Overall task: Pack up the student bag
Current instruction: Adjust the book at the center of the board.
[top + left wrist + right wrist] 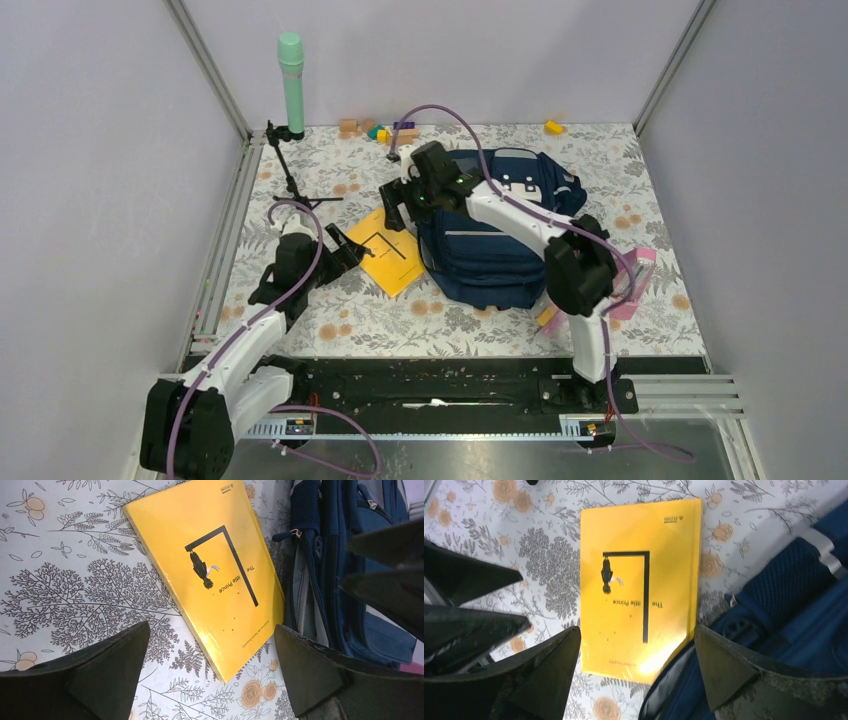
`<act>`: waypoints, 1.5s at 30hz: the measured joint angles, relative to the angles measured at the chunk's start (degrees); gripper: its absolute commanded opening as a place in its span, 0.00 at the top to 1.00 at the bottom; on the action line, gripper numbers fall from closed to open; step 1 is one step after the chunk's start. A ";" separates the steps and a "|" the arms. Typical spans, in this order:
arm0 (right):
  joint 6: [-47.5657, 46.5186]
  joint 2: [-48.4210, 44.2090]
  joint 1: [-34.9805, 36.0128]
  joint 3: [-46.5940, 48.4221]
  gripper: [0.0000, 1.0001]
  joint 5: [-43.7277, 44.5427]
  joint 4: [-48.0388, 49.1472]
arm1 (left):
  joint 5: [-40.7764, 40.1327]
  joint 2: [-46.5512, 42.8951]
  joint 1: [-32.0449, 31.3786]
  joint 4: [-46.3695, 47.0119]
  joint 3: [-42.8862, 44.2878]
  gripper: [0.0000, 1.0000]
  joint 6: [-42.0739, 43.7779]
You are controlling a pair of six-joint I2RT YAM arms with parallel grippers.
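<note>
- Lying flat on the flower-patterned table (330, 325), right of centre, the student bag (490, 268) sits partly beneath the right arm.
- A yellow book (392, 260) lies flat against the bag's left edge.
- The right gripper (398, 207) hangs over the book's far end, jaws wide, holding nothing.
- The left gripper (345, 252) stands at the book's left side, jaws wide, empty.
- A pink object (640, 285) lies just right of the bag.

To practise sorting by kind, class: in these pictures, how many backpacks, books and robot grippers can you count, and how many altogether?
Backpacks: 1, the navy student bag
Books: 1, the yellow book
Grippers: 2, the left gripper and the right gripper
Total: 4
</note>
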 measured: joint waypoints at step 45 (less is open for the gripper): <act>8.41 13.68 5.95 2.62 0.20 6.10 -5.18 | 0.24 -10.67 1.05 2.05 -8.26 0.01 -2.51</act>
